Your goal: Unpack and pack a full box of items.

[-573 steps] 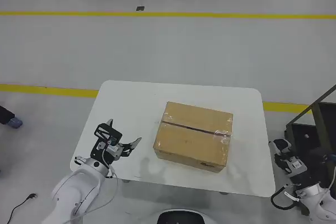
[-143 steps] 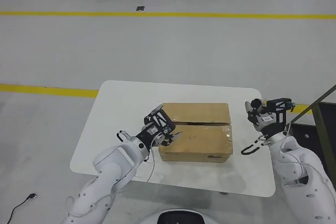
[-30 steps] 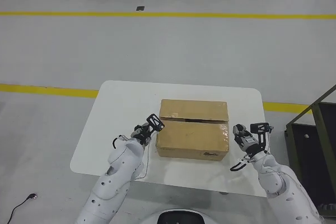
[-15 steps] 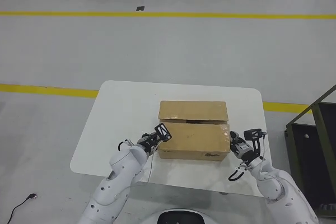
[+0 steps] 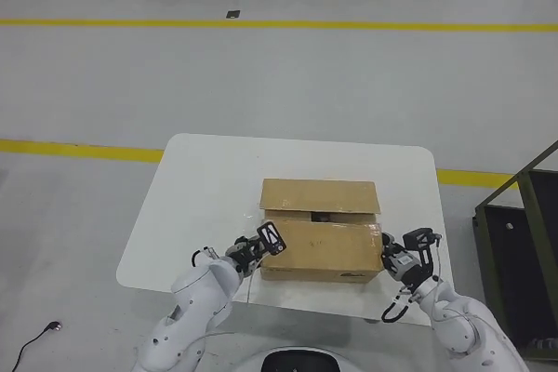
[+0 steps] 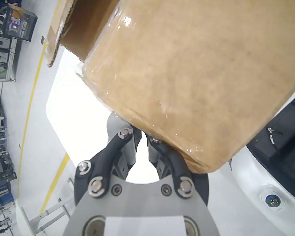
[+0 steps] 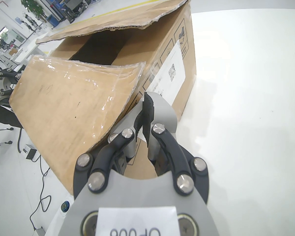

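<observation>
White table [image 5: 205, 186] on grey floor [image 5: 260, 84] w/ yellow lines [image 5: 65, 148]. Box [image 5: 318, 197] sits mid-table, near flap [image 5: 321, 249] nearly flat. Left pincer [image 6: 143, 136] & right pincer [image 7: 143, 114], both pinched narrow, press flap's opposite ends from near side.

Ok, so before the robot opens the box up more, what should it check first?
1. Box sitting fully on the table: ok.
2. Near flap lifted off the opening: not ok, it still covers the near half.
3. Far flap out of the way: not ok, it is only slightly raised over the opening.
4. Left gripper holding the near flap: not ok, it looks shut beside the flap's edge.
5. Right gripper holding the near flap: not ok, it looks shut beside the flap's corner.
6. What is inside: cannot tell, the opening is dark.
</observation>
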Tool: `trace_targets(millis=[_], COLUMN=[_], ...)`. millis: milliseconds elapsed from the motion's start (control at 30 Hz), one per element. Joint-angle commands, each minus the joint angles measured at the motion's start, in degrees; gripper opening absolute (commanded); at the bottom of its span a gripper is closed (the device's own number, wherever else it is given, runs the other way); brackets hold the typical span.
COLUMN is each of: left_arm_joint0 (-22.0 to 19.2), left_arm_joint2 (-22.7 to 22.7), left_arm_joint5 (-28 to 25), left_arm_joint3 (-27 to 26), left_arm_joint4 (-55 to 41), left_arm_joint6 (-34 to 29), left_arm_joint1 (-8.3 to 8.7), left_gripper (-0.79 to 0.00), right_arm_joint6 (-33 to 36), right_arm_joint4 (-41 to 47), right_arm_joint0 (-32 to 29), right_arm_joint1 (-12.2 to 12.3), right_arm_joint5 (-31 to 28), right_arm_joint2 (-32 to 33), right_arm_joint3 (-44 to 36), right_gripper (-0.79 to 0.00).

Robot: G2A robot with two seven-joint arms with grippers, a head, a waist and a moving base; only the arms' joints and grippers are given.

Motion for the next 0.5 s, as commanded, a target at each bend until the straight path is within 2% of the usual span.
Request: trace_targets(millis=[0, 33, 67, 133, 167, 267, 300, 467], left_arm_joint0=[0.98, 1.40, 1.85, 2.15, 2.34, 2.72, 2.88, 3.68], left_arm_joint2=[-0.59, -0.90, -1.32, -1.69, -1.97, -2.69, -3.02, -4.63], left_arm_joint5=[-0.26, -0.13, 0.25, 0.58, 0.92, 1.68, 2.08, 3.83], left_arm_joint3=[-1.08, -1.54, -1.95, -2.59, -2.90, -4.09, -4.43, -6.99], left_arm_joint4=[-0.04, -0.09, -0.02, 0.63, 0.72, 1.49, 1.35, 1.92], left_arm_joint6=[-0.19, -0.29, -0.45, -0.41, -0.34, -0.45, -0.50, -1.37], left_arm_joint1=[0.19, 0.27, 0.36, 0.49, 0.54, 0.72, 0.75, 0.98], left_gripper=[-0.465, -0.108, 0.000, 0.000, 0.000, 0.000, 0.000, 0.000], right_arm_joint6=[-0.09, -0.11, -0.13, -0.37, -0.53, -1.00, -1.18, -1.93], right_arm_joint4=[0.15, 0.09, -0.42, -0.69, -0.89, -1.59, -1.68, -2.31], right_arm_joint0=[-1.19, -1.74, -2.36, -2.95, -3.20, -3.78, -4.01, -5.33], right_arm_joint1=[0.07, 0.10, 0.15, 0.17, 0.19, 0.24, 0.27, 0.45], right_arm_joint5=[0.00, 0.05, 0.09, 0.20, 0.56, 1.06, 1.16, 1.85], right_arm_joint2=[0.46, 0.64, 0.79, 0.95, 1.13, 1.62, 1.87, 3.76], right_arm_joint3=[-1.10, -1.56, -2.17, -2.70, -2.88, -3.48, -3.69, -4.99], right_gripper=[-0.785, -0.785, -0.785, -0.705, -0.616, -0.573, -0.526, -0.465])
